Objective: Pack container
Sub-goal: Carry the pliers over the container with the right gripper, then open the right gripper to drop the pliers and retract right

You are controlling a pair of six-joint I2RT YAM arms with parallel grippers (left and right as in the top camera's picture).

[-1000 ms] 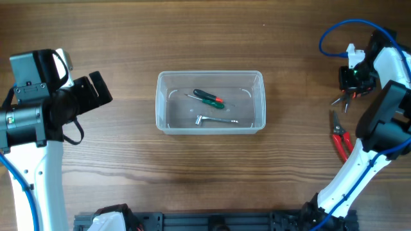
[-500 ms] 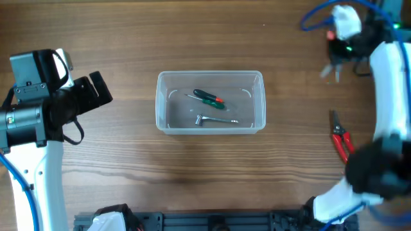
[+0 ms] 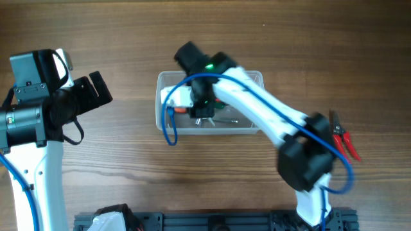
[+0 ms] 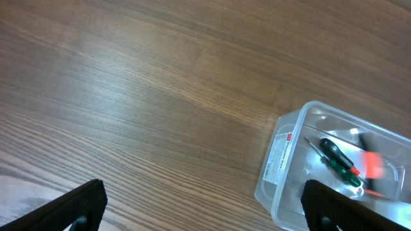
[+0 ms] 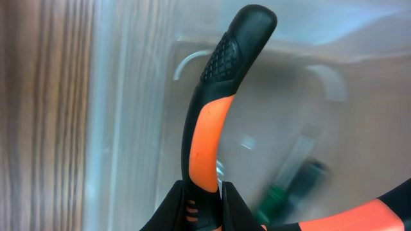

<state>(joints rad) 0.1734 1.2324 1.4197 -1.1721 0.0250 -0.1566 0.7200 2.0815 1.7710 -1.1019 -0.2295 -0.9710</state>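
Observation:
The container (image 3: 258, 126) is a clear plastic tub at the table's middle. It also shows in the left wrist view (image 4: 277, 173) and the right wrist view (image 5: 128, 96). A green screwdriver (image 4: 337, 160) lies in it. My right gripper (image 3: 200, 106) hangs over the tub's left half, shut on orange-and-black pliers (image 5: 209, 128), gripping one handle (image 5: 209, 192). The pliers show as an orange blur in the left wrist view (image 4: 374, 170). My left gripper (image 3: 96, 90) is open and empty, left of the tub, above bare wood (image 4: 205, 212).
Red-handled pliers (image 3: 340, 138) lie on the wood at the right, beside the right arm's elbow. The right arm (image 3: 270, 122) spans the tub from the lower right. A blue cable (image 3: 168, 131) loops over the tub's left front corner.
The right arm has swung from the far right back corner to over the tub, carrying the orange pliers. The left arm has not moved.

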